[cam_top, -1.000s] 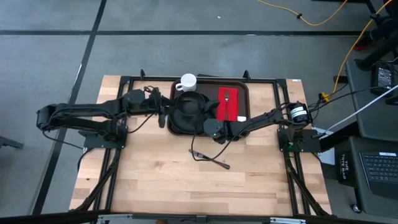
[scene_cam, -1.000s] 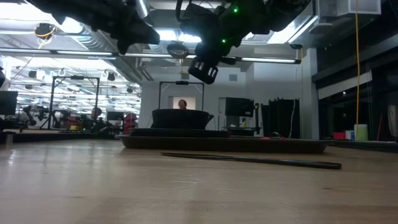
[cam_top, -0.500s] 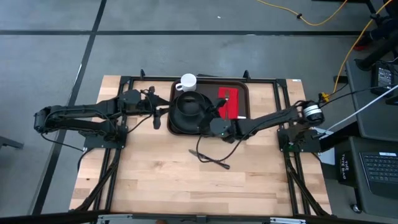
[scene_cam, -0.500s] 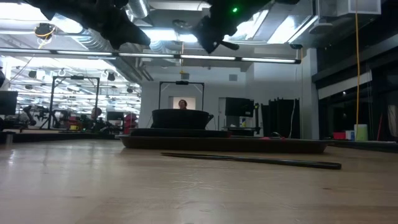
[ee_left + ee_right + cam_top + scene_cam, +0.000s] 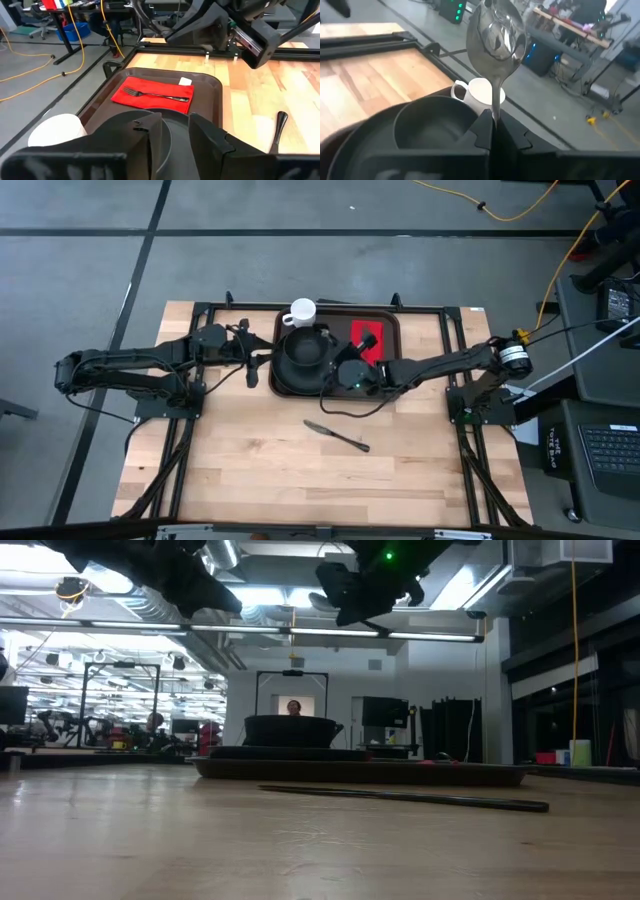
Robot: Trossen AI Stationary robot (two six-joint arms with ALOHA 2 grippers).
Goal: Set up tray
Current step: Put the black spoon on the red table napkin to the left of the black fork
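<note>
High view: tray (image 5: 392, 320) at table's far edge, holding bowl (image 5: 304, 352), red napkin (image 5: 368, 340); knife (image 5: 337, 435) loose on wood. Right gripper (image 5: 352, 373) above tray, left gripper (image 5: 262, 366) beside tray's left rim.

Right wrist view: pinched shut on spoon (image 5: 496, 35).

Left wrist view: fingers (image 5: 207, 142) partly apart, empty.

Risk: thin handle slipping, spoon clattering onto bowl.
</note>
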